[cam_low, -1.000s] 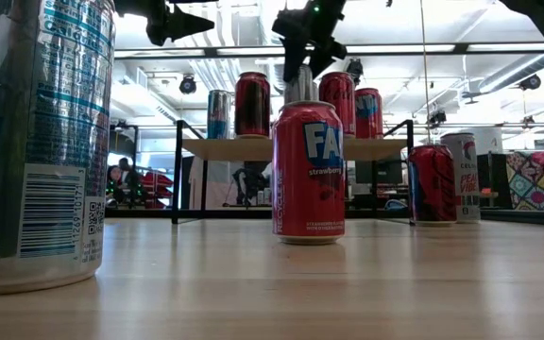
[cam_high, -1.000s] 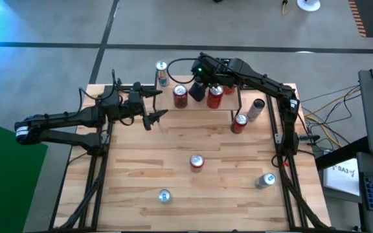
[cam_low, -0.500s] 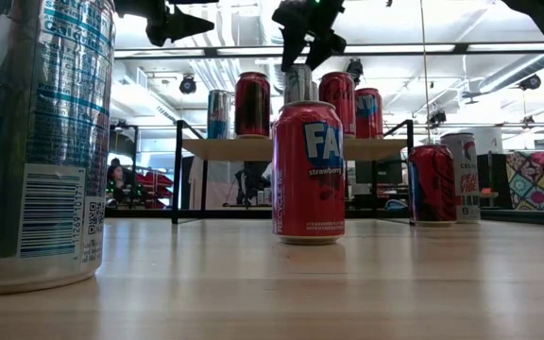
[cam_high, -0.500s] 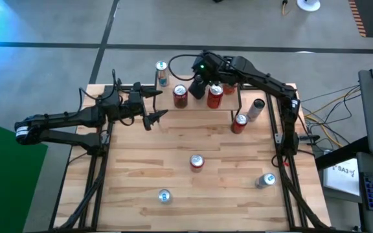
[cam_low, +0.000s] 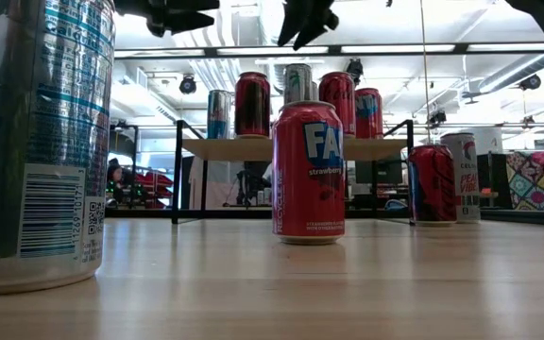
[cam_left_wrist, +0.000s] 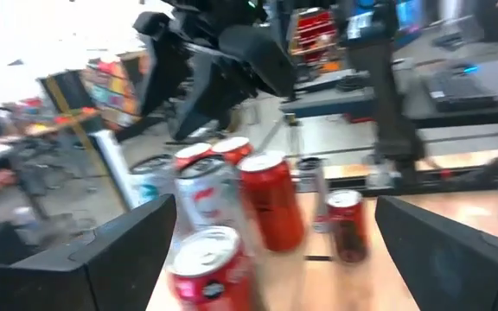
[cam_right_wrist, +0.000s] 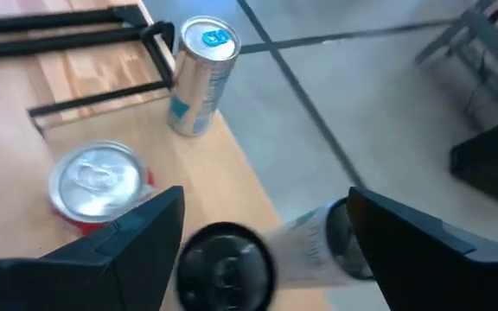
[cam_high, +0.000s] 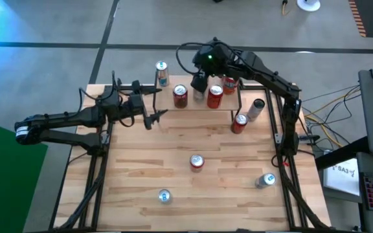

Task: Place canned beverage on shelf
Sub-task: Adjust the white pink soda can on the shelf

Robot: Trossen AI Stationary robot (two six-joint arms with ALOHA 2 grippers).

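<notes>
The shelf (cam_low: 291, 148) stands at the table's far edge on thin black legs. On its plank stand a blue-and-silver can (cam_low: 219, 113), four red cans (cam_low: 252, 104) and two tall silver cans (cam_low: 297, 83). My right gripper (cam_low: 307, 24) hangs open just above one silver can, clear of it. In the right wrist view that can's dark top (cam_right_wrist: 223, 263) shows between the open fingers (cam_right_wrist: 137, 250). My left gripper (cam_high: 157, 103) is open and held level to the left of the shelf, with nothing between its fingers.
A red can (cam_high: 196, 162) stands mid-table. A silver-blue can (cam_high: 164, 196) stands near the front edge and another can (cam_high: 265, 180) at the near right. To the right of the shelf stand a red can (cam_high: 239, 122) and a white can (cam_high: 256, 109).
My right gripper has risen straight up from a tall silver can on the shelf, rolling as it went. Its fingers now stand clear above the can's top, and the can stays upright on the shelf. My left gripper has rolled a little in place.
</notes>
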